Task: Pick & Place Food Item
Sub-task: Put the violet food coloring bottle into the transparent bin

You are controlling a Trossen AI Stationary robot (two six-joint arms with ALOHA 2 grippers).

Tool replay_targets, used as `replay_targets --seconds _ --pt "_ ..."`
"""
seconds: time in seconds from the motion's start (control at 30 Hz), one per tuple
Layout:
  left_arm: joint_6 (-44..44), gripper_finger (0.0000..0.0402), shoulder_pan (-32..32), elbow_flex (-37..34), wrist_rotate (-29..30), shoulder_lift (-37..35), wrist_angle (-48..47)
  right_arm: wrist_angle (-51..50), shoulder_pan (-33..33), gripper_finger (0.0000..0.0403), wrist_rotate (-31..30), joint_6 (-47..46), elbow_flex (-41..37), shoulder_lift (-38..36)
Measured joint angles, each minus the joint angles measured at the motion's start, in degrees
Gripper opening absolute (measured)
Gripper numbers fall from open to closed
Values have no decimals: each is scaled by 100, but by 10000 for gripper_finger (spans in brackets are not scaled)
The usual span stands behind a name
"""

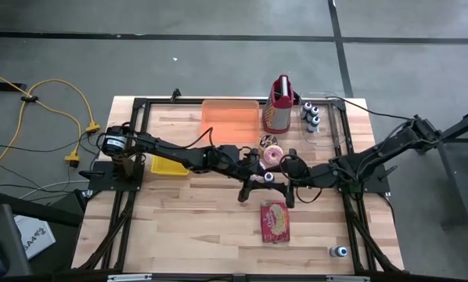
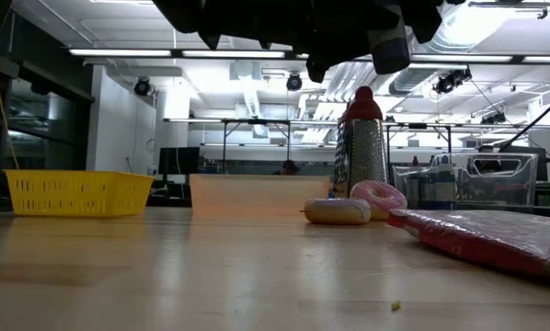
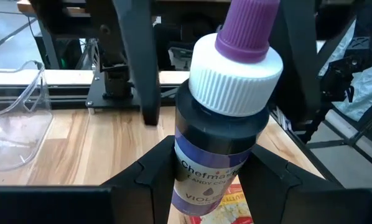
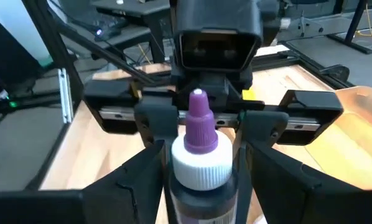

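Note:
A small dark bottle with a white cap and a purple tip hangs over the table's middle, above a red snack packet. My left gripper is shut on it, reaching in from the table's left. My right gripper faces it from the right, open, one finger on either side of the bottle's cap without touching it. A pink donut, tilted up, and a pale glazed donut, lying flat, are on the wood just behind the bottle. My left gripper pinches the bottle's dark labelled body, below the white cap, between its two fingers. The fingers come nearly level from the table's left. The bottle stands upright in the hold, purple tip up, lifted clear of the table.
At the back stand an orange tray, a metal grater with a red handle, several small bottles and a clear plastic box. A yellow basket sits at the left. One more bottle stands near the front right corner.

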State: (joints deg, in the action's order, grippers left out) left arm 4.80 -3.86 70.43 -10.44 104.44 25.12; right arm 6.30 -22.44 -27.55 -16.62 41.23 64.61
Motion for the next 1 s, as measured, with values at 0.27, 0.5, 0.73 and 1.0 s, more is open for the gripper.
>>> replay_targets --seconds 0.27,0.5,0.73,1.0 --pt "7 148 0 1 0 0 -152 199 83 207 159 148 0 82" --pt "17 148 0 2 0 0 -509 129 81 207 250 132 0 82" --pt "24 148 -4 2 0 0 -754 -196 81 207 285 -259 0 82" --pt "114 148 -7 2 -9 0 -811 -311 81 207 373 -461 0 82"
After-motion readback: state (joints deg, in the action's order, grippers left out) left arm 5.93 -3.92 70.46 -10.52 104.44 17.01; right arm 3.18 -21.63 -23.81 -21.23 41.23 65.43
